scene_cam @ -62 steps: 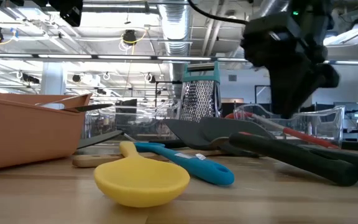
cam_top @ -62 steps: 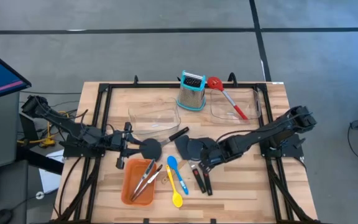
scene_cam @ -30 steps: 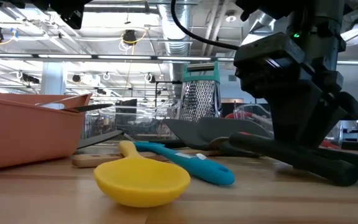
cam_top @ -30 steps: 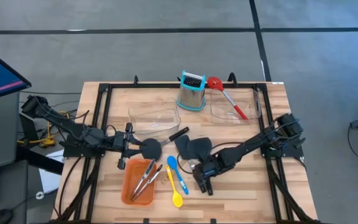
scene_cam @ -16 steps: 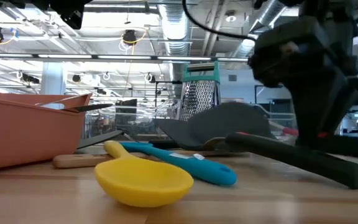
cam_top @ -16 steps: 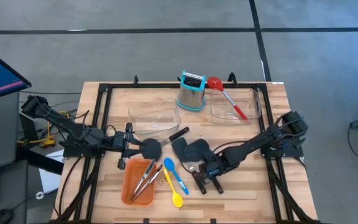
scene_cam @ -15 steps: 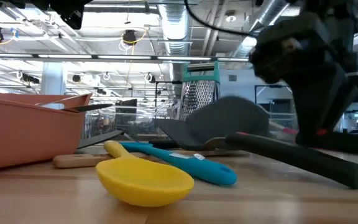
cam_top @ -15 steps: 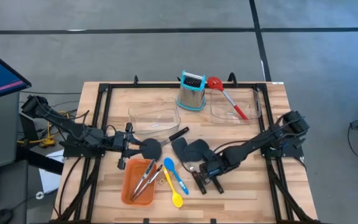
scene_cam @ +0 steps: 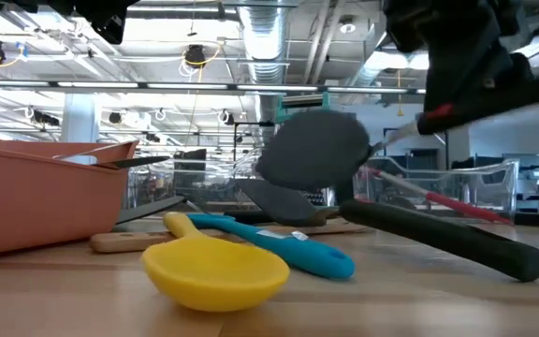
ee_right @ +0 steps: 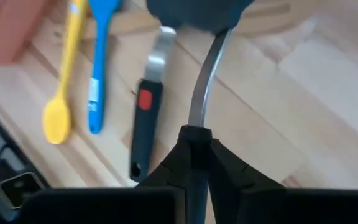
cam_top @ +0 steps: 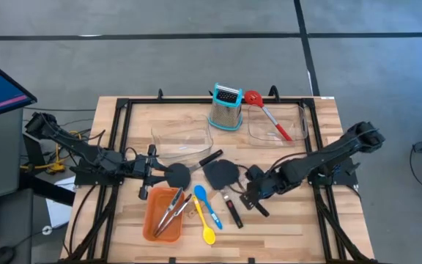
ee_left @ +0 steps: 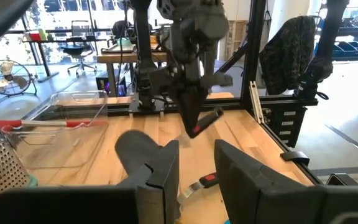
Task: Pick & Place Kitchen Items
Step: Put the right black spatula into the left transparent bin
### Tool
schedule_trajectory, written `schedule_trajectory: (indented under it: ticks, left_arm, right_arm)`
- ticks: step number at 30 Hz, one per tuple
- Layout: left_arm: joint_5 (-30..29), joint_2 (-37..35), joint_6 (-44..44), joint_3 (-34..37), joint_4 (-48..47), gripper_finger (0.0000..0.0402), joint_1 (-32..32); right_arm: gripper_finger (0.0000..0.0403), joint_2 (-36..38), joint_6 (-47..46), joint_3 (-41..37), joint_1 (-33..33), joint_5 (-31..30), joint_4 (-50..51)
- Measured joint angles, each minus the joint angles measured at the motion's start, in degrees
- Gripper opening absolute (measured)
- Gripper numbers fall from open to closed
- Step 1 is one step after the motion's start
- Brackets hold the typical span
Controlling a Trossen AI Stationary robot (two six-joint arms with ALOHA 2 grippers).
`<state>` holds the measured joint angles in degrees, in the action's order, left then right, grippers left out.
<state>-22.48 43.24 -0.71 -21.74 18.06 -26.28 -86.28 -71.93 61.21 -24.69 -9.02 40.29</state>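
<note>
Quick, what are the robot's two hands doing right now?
Left hand: open, holding nothing, waiting beside the orange tray.
Right hand: closed on the grey spatula, lifting it off the table.

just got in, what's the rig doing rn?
Sorting kitchen utensils. The right hand is shut on the handle of a dark spatula and has it lifted off the table, blade in the air in the low view. The left hand waits by the orange tray. Blue spoon, yellow spoon and a black-handled tool lie on the wood.
</note>
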Motion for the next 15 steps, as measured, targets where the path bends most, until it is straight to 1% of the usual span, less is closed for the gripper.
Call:
schedule_trajectory:
  ticks: [3,9,12,15]
  left_arm:
    - [0.0,0.0,0.0,0.0,0.0,0.009,0.0]
    - [0.0,0.0,0.0,0.0,0.0,0.009,0.0]
    - [0.0,0.0,0.0,0.0,0.0,0.009,0.0]
    - [0.0,0.0,0.0,0.0,0.0,0.009,0.0]
  right_arm:
    - [0.0001,2.1,0.7,0.0,0.0,-2.0,0.0]
    - [0.0003,5.0,3.2,0.1,0.0,-4.7,0.1]
    - [0.0002,5.1,3.8,0.1,0.0,-4.8,0.2]
    - [0.0001,3.6,4.5,0.2,0.0,-4.7,0.3]
